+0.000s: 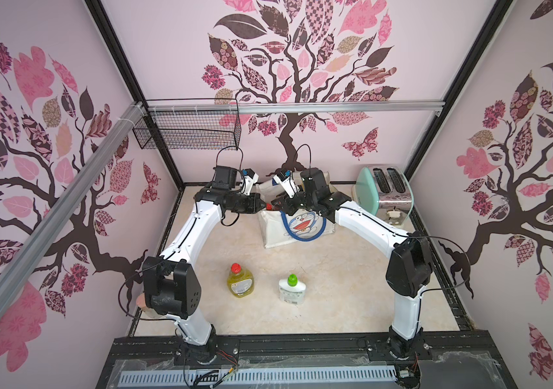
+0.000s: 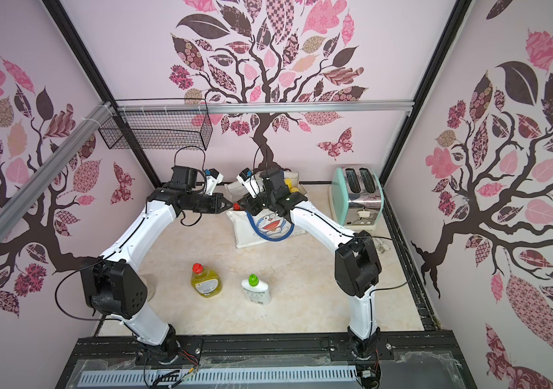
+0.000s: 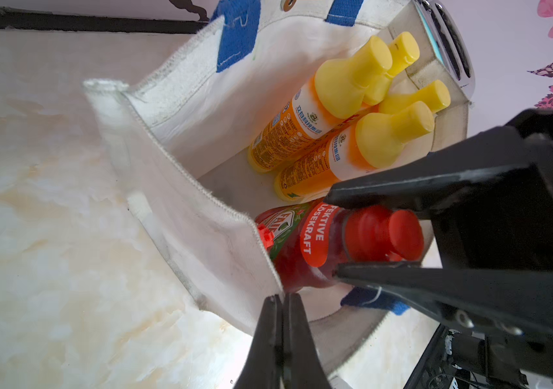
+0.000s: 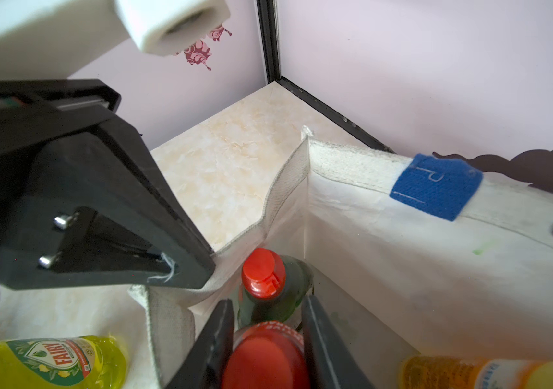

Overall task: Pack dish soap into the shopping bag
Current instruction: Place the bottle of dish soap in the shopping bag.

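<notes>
Two stood on the tabletop [image 1: 335,286], the yellow-green bottle [image 1: 240,282] and the white bottle [image 1: 292,289], my left end effector [image 3: 283,298] pinched the shopping bag [image 3: 201,235] rim, my right end effector [image 3: 334,232] gripped the red bottle [image 3: 305,249] at its mouth

Marbled tabletop [image 1: 335,296] under shopping bag [image 1: 298,232], toaster [image 1: 386,192], yellow-green bottle [image 1: 240,282], white bottle [image 1: 292,289].

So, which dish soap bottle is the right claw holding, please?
The red bottle, in the right claw at the mouth of the shopping bag; the rest sit ungripped.
</notes>
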